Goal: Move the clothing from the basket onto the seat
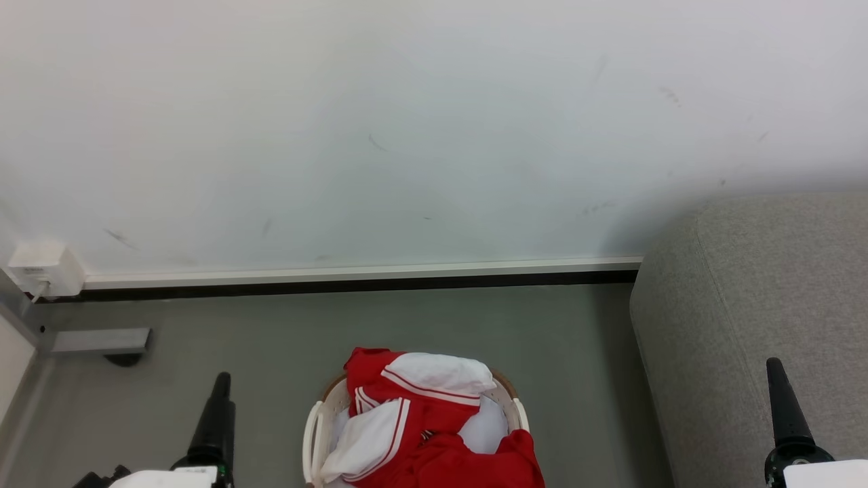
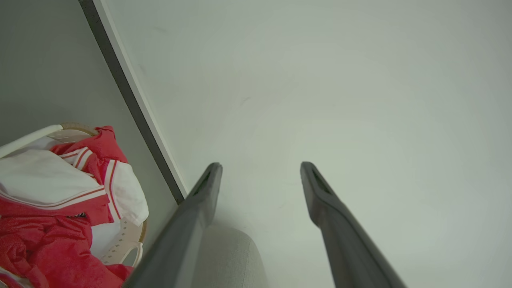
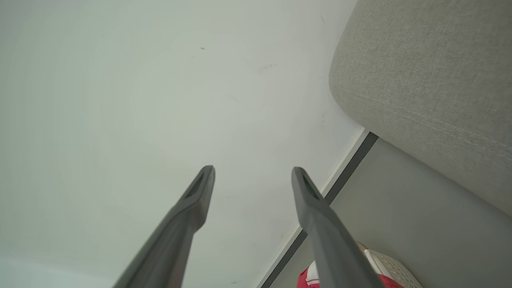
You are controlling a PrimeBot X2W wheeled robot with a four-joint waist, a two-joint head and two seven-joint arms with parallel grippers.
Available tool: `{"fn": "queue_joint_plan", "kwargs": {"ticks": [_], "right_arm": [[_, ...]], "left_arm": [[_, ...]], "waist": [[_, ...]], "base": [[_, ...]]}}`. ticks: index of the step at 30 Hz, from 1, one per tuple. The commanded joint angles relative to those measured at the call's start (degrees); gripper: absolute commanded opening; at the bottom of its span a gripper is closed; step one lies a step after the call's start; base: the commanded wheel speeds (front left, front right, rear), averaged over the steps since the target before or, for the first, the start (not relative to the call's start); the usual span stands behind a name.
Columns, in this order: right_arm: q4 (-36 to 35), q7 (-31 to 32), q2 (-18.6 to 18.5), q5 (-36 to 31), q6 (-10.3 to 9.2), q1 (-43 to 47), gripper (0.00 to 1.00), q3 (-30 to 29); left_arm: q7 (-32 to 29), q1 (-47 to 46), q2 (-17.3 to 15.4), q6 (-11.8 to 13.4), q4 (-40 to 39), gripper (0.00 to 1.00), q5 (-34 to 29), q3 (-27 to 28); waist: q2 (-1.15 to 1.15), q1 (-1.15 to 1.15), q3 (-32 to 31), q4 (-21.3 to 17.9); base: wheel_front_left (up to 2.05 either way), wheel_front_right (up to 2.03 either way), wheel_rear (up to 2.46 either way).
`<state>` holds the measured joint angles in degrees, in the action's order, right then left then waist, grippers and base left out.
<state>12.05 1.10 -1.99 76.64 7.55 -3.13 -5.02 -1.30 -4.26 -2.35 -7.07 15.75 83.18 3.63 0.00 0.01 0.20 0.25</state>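
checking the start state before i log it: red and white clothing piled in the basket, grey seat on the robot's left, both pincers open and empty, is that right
Not quite: the seat is on the robot's right, as the head view shows. The rest holds: the clothing is piled in the basket, and the left pincer and right pincer are open and empty.

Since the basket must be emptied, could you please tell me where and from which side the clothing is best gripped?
On the clothing, probably the raised white fold at the far end, taken from straight above. It bulges over the rim of the basket, so the jaws could pinch bunched fabric without meeting the plastic sides.
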Motion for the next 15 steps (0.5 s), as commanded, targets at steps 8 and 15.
{"fn": "queue_joint_plan", "kwargs": {"ticks": [8,15], "right_arm": [[-4.3,-2.3,-0.7,-14.6,-0.03,0.6,1.0,1.3],[-5.3,-3.9,-0.7,-24.7,-0.03,1.5,1.0,2.1]], "left_arm": [[2.5,0.0,-0.4,-0.3,-1.7,1.0,-11.3,-0.8],[4.1,0.6,-0.5,-0.3,-2.5,1.0,-19.6,-1.6]], "waist": [[0.0,0.0,0.1,0.1],[0.0,0.0,0.0,0.1]], "base": [[0.0,0.0,0.0],[0.0,0.0,0.0]]}}
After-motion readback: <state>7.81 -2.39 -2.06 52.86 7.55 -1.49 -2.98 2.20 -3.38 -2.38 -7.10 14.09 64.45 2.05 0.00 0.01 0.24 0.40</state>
